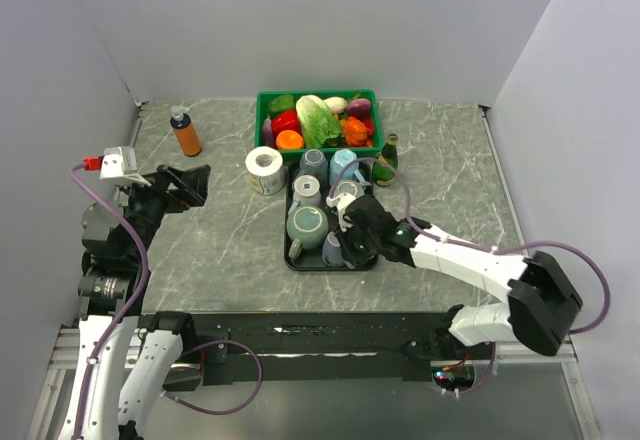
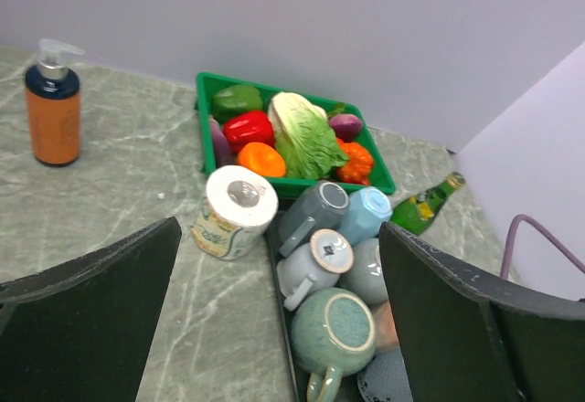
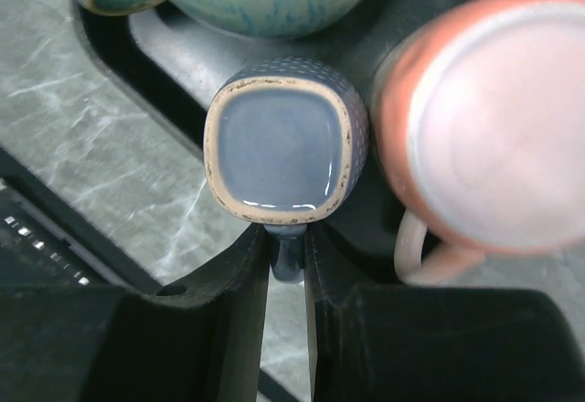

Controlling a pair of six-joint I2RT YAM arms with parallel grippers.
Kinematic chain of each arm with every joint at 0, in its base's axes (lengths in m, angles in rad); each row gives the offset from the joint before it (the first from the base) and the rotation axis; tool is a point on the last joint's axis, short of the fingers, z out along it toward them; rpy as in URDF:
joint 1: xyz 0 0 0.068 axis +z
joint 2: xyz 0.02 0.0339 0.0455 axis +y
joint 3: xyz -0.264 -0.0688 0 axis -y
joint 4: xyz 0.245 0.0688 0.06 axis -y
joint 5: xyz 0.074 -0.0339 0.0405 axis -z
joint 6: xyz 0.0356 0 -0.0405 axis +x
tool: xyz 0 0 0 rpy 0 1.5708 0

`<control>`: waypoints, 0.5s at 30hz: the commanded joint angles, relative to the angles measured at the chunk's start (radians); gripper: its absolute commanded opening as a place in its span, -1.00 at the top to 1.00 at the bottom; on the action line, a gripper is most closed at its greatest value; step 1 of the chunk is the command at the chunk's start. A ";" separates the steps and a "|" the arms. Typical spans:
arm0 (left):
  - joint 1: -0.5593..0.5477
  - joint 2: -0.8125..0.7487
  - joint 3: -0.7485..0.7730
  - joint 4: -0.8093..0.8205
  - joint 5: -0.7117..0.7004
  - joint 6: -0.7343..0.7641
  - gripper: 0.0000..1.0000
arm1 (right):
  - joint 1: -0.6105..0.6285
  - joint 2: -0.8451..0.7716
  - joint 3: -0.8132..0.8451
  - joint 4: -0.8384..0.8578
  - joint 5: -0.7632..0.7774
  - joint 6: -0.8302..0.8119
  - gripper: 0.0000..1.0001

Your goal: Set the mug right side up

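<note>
A small dark blue dotted mug (image 3: 285, 142) lies at the middle of the near edge of the black tray (image 1: 289, 258). The end facing the right wrist camera is a glossy blue square with a tan rim. My right gripper (image 3: 285, 238) is shut on its handle (image 3: 286, 258); from above the gripper (image 1: 346, 242) covers only the right part of the mug (image 1: 333, 252). A green mug (image 1: 306, 226) stands bottom up beside it, and a pink mug (image 3: 484, 119) sits to the right. My left gripper (image 1: 190, 185) is open and empty, off to the left of the tray.
Several more mugs fill the tray's far half, among them a grey one (image 1: 313, 162) and a light blue one (image 1: 345, 163). A green crate (image 1: 262, 110) of vegetables stands behind, with a paper roll (image 1: 265, 170), an orange soap bottle (image 1: 186, 135) and a green bottle (image 1: 386, 160) nearby.
</note>
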 commanded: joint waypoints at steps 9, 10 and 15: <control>-0.001 0.004 -0.006 0.105 0.256 -0.065 -0.93 | 0.010 -0.346 0.247 -0.151 0.016 0.093 1.00; -0.001 0.007 -0.019 0.140 0.311 -0.074 -0.93 | 0.010 -0.357 0.271 -0.112 0.032 0.107 1.00; -0.002 0.010 -0.165 0.466 0.689 -0.258 -0.93 | 0.010 -0.408 0.296 0.146 0.024 0.228 1.00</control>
